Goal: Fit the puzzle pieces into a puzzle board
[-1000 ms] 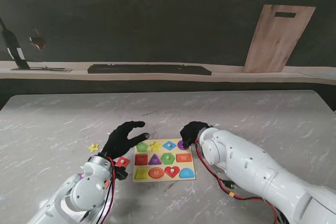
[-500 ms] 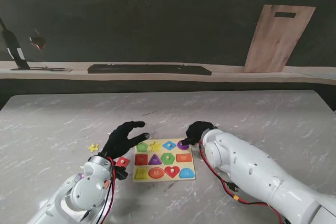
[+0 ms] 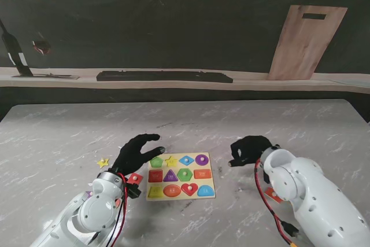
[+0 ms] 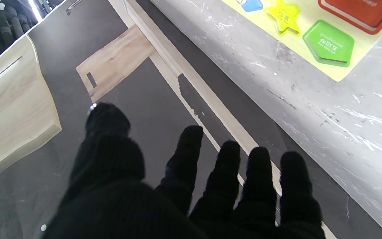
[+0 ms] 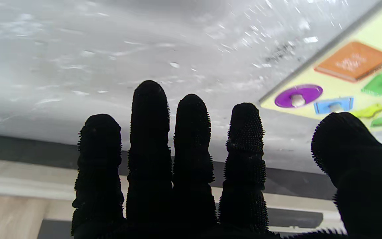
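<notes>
this looks like a robot test room. a gray marble table [image 3: 69, 125] faces a dark wall [image 3: 173, 21]. a wooden board [image 3: 306, 41] leans there.

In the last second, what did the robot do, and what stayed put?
The right hand left the purple circle in the board's far right corner and pulled away to the right; it is now open over bare table, holding nothing. The left hand kept hovering open by the puzzle board, and the board, its pieces and the loose yellow star stayed where they were.
</notes>
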`<action>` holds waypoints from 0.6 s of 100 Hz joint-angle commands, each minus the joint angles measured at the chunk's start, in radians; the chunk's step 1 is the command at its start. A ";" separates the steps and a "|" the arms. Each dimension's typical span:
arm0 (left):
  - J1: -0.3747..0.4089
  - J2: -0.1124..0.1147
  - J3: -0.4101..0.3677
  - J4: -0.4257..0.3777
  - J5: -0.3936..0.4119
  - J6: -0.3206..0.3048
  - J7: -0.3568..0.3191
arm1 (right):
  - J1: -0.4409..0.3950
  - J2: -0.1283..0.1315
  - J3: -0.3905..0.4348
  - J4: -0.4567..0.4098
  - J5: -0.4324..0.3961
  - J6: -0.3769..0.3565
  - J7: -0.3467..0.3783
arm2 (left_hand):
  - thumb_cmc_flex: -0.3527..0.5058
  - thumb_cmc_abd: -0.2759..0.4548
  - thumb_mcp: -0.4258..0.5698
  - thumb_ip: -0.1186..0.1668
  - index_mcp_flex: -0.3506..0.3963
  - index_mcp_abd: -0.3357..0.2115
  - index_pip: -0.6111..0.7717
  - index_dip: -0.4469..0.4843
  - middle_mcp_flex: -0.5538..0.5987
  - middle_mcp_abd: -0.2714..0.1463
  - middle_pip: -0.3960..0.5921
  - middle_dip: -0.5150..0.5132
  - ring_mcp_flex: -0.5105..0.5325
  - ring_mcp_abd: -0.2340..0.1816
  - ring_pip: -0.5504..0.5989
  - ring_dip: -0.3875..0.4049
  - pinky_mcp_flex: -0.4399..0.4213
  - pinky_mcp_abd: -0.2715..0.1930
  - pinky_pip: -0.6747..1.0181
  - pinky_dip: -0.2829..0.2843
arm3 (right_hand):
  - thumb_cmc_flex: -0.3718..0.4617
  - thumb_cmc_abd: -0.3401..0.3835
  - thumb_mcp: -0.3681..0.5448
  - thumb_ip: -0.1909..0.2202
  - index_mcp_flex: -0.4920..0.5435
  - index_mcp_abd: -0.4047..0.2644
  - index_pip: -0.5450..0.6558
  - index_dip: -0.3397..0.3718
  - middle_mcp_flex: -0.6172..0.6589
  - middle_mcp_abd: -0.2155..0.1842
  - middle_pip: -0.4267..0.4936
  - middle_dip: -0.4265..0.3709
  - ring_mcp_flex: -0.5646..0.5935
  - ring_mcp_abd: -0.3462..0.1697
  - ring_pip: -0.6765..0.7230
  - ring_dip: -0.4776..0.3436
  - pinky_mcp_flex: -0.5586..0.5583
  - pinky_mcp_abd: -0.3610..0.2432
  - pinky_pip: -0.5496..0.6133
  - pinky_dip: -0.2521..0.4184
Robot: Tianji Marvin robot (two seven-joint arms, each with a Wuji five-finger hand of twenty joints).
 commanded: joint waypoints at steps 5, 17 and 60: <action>0.002 -0.001 0.003 -0.004 -0.002 0.001 -0.006 | -0.089 0.037 0.083 -0.021 -0.039 -0.068 -0.043 | -0.012 0.023 -0.024 0.031 0.016 -0.019 -0.003 -0.006 0.011 -0.008 -0.014 -0.009 0.023 -0.010 -0.024 -0.004 -0.008 0.099 -0.011 0.011 | 0.055 -0.075 0.071 -0.051 -0.045 -0.054 0.021 -0.094 -0.018 -0.028 -0.013 -0.008 -0.032 0.023 -0.132 -0.055 -0.050 0.030 -0.067 -0.075; -0.001 -0.001 0.006 -0.001 -0.003 0.004 -0.009 | -0.181 0.046 0.217 -0.061 -0.119 -0.226 -0.075 | -0.012 0.023 -0.024 0.031 0.017 -0.019 -0.003 -0.006 0.011 -0.007 -0.014 -0.009 0.023 -0.011 -0.024 -0.004 -0.008 0.100 -0.011 0.010 | 0.089 -0.119 0.129 -0.063 -0.098 -0.084 0.020 -0.144 -0.111 -0.071 -0.052 -0.012 -0.085 -0.044 -0.141 -0.031 -0.057 -0.028 -0.071 -0.074; -0.013 -0.001 0.019 0.008 -0.008 0.014 -0.015 | -0.354 0.054 0.368 -0.108 -0.299 -0.279 -0.161 | -0.013 0.023 -0.025 0.031 0.016 -0.022 -0.001 -0.005 0.011 -0.010 -0.013 -0.009 0.023 -0.012 -0.024 -0.004 -0.008 0.100 -0.011 0.011 | 0.039 -0.082 0.098 -0.097 0.005 -0.083 0.083 -0.188 -0.054 -0.072 0.011 0.027 -0.042 -0.086 0.173 0.134 0.037 -0.065 0.053 0.063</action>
